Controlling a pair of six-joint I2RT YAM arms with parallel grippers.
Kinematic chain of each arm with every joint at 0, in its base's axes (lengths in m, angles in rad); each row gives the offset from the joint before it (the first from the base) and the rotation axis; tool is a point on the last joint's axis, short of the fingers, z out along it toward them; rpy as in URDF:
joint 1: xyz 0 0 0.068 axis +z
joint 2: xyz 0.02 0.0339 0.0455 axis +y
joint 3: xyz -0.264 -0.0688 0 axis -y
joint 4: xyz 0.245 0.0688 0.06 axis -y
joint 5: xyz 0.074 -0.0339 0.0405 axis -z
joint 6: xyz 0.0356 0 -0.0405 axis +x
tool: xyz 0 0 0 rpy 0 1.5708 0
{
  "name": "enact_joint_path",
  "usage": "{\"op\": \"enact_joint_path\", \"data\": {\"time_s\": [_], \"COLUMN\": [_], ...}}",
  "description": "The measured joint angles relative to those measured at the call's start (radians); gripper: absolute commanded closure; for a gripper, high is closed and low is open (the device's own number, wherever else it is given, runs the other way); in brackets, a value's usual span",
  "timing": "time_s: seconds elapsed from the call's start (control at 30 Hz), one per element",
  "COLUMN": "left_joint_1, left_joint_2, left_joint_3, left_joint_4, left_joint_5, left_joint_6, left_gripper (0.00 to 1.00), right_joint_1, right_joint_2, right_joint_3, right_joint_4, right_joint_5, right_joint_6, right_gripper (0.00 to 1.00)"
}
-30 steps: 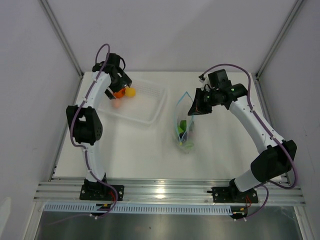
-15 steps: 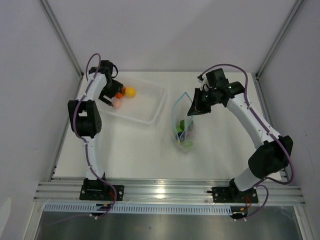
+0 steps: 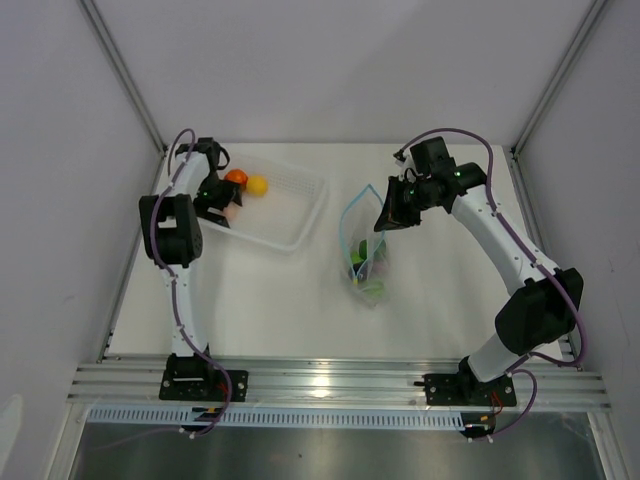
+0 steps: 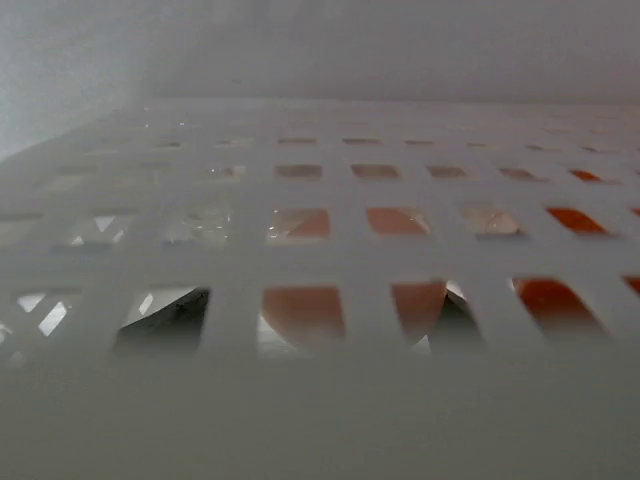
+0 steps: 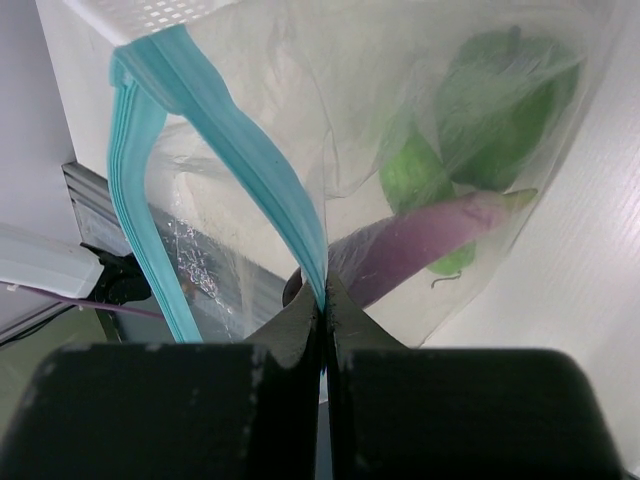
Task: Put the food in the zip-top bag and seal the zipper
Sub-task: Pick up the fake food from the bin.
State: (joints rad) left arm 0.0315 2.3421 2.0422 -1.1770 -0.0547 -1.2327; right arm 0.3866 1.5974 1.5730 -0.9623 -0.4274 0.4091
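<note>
The zip-top bag point(image 3: 365, 245) hangs open at mid-table. My right gripper point(image 3: 385, 215) is shut on its blue zipper point(image 5: 270, 180) edge, also in the right wrist view point(image 5: 322, 300). Inside lie the purple eggplant point(image 5: 430, 240), green bell pepper point(image 5: 505, 110) and light green cucumber point(image 5: 415, 170). The orange pumpkin point(image 3: 236, 177), yellow lemon point(image 3: 257, 185) and pink peach point(image 3: 232, 207) lie in the tray. My left gripper point(image 3: 212, 203) is low at the tray's left end. Through the tray's lattice wall, its dark fingers point(image 4: 165, 315) stand apart on either side of the peach point(image 4: 300, 310).
The clear rigid tray point(image 3: 300, 235) stands at the back left; its lattice wall point(image 4: 320, 240) fills the left wrist view. Grey enclosure walls rise on the left, right and back. A metal rail runs along the near edge.
My left gripper has dropped low at the tray's left end. My right gripper has shifted the bag's mouth slightly left.
</note>
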Motion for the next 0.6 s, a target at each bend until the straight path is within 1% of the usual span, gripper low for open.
{"op": "enact_joint_path", "data": {"time_s": [0.27,0.43,0.47,0.6], "left_joint_1": [0.030,0.030,0.030,0.030], "left_joint_2": [0.014,0.014,0.014,0.014], "left_joint_3": [0.000,-0.002,-0.002,-0.006], "left_joint_4": [0.014,0.034,0.036,0.034], "left_joint_5": [0.010,0.002,-0.003,-0.032], "left_joint_6": [-0.041,-0.051,-0.051,-0.068], "left_gripper": [0.15,0.23,0.26,0.29], "right_joint_1": [0.000,-0.005,-0.006,-0.012], "right_joint_2": [0.000,0.000,0.000,0.000], "right_joint_3": [0.000,-0.001,-0.001,-0.002], "right_joint_4": [0.005,0.010,0.011,0.015], "right_joint_5": [-0.002,-0.006,-0.007,-0.008], "right_joint_6": [0.000,-0.001,-0.001,0.000], "right_gripper": [1.00,1.00,1.00,1.00]}}
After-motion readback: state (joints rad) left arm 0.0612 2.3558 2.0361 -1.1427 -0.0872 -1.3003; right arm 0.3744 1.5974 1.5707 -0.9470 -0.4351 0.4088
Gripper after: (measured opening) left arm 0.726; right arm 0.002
